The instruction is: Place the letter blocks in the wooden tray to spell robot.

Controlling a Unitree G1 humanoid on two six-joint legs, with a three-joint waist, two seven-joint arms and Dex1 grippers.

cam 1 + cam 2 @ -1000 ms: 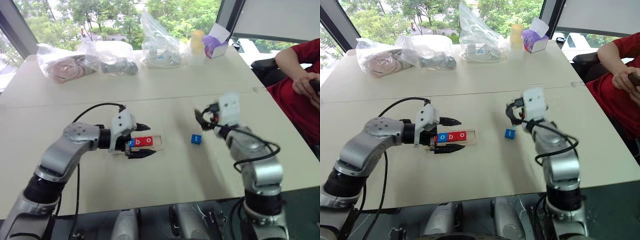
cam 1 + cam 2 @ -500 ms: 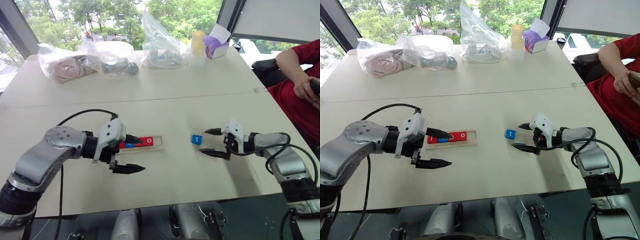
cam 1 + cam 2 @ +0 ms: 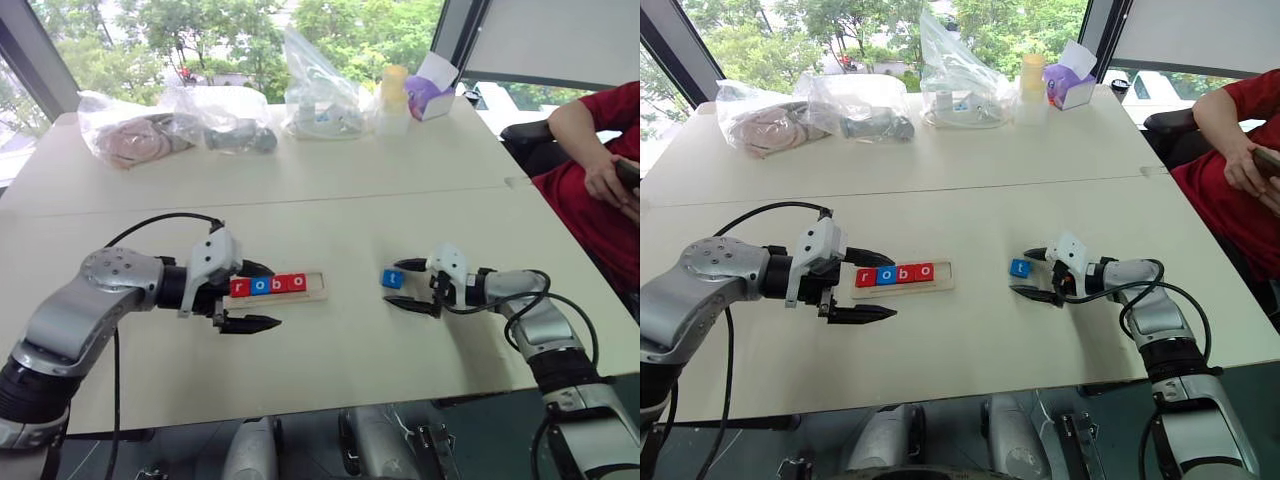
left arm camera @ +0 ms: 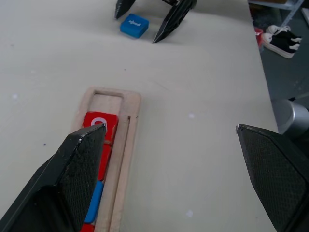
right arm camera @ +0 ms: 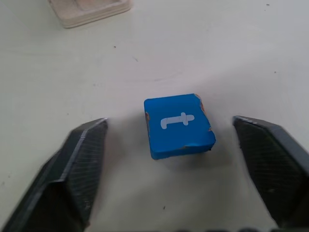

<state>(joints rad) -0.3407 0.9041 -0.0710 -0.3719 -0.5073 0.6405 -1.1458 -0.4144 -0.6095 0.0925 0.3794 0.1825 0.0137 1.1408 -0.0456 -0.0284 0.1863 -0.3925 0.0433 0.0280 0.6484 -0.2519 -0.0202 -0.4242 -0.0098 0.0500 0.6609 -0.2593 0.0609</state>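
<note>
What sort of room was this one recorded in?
Probably an office or meeting room: pale tables pushed together by big windows looking onto trees, a tissue box and bagged odds and ends at the far edge, and a seated person alongside.

Right end effector (image 3: 1031, 274) down beside t block (image 3: 1020, 268)

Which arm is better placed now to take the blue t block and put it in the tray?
The right. Its tool is at the blue t block, one finger on each side, not yet touching it. The left tool stands open at the wooden tray's left end, beside the r.
</note>
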